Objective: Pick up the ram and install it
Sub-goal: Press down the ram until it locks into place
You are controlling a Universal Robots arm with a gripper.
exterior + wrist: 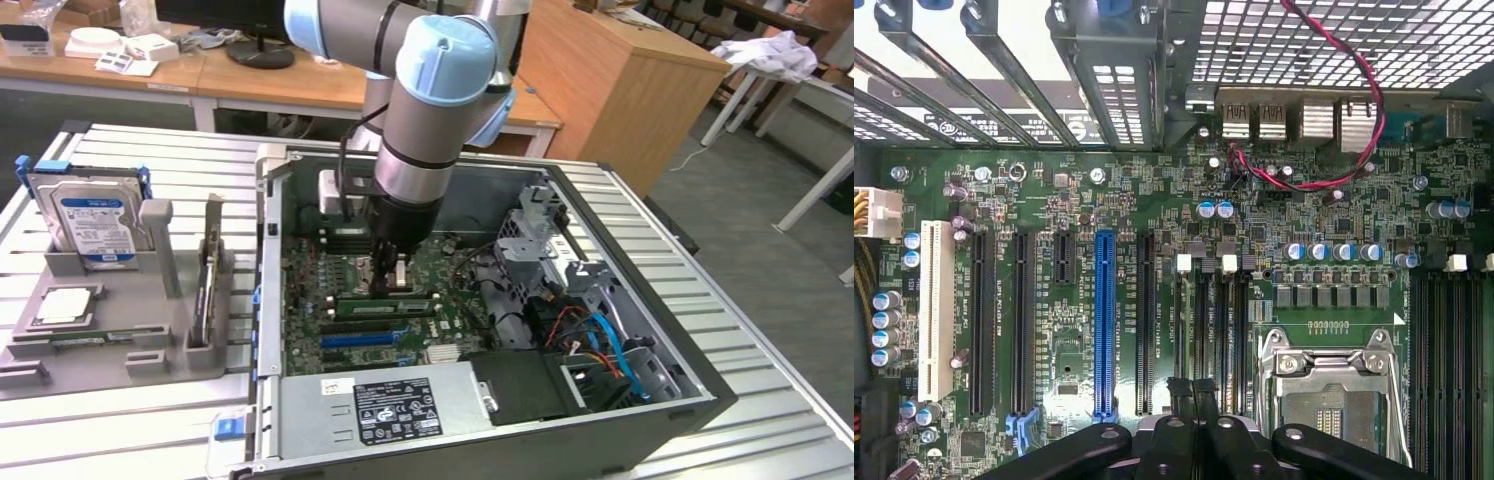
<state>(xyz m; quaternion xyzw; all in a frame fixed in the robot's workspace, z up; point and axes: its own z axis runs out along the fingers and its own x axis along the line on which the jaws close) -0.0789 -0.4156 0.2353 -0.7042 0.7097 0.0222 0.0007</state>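
Ram point(384, 307) seated in motherboard slot, closed gripper point(391, 286) directly above.

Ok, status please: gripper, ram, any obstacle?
Gripper shut, down at the memory slots. Ram stick right under it, seemingly in a slot. Nothing in the way.

metal, plastic and circuit board

ribbed matt metal table point(774, 400), glossy green motherboard point(1054, 210) with blue plastic slot point(1103, 320), shiny metal socket frame point(1332, 365), smooth wooden cabinet point(601, 90).

place: likely lab | signs: wooden desks point(267, 75), open PC case point(627, 400)
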